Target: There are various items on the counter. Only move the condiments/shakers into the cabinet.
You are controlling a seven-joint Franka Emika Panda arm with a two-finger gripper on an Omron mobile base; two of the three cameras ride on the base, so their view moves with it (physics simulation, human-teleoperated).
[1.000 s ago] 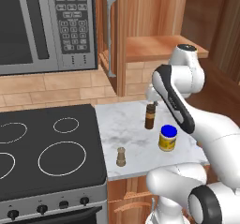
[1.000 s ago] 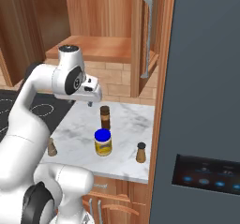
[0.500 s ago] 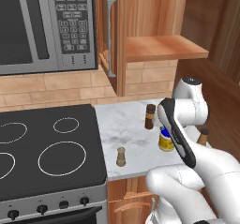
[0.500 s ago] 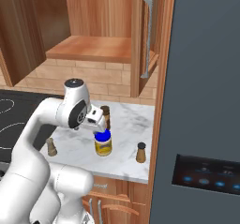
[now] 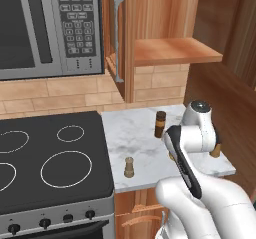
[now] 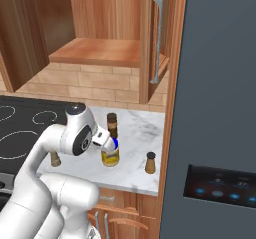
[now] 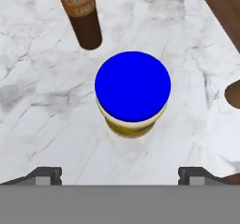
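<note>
stove point(image 5: 50, 158): black top at the far left, it touches the counter edge; not part of the job.
beige shaker point(image 5: 129, 167): small, tapered, it stands upright near the front edge of the counter point(image 5: 135, 143), well apart from the other items. I judge it light and easy to tip over.
brown cylinder point(image 7: 84, 14): tall, dark, with a label; it stands upright just beside the jar. It should stay on the counter, and it is the nearest thing a finger could knock.
jar point(image 7: 132, 93): squat and yellow with a blue lid, upright in the middle of the counter, directly under the hand. It looks stiff and smooth, perhaps a little slippery, and likely heavier than the shakers. I would take it by the round side wall below the lid, not by the lid, which gives less to hold.
gripper point(image 7: 120, 174): spread wide and empty; it grasps nothing. The two tips are still short of the jar, which sits ahead of them and does not touch them.
dark-top shaker point(image 6: 150, 163): tan, upright, near the right front corner of the counter, apart from the jar.
cabinet point(image 6: 100, 50): on the wall above the counter, door open, the shelf is bare wood. The open door with its silver handle point(image 6: 157, 38) hangs beside the way up, so a lift needs care there.
</note>
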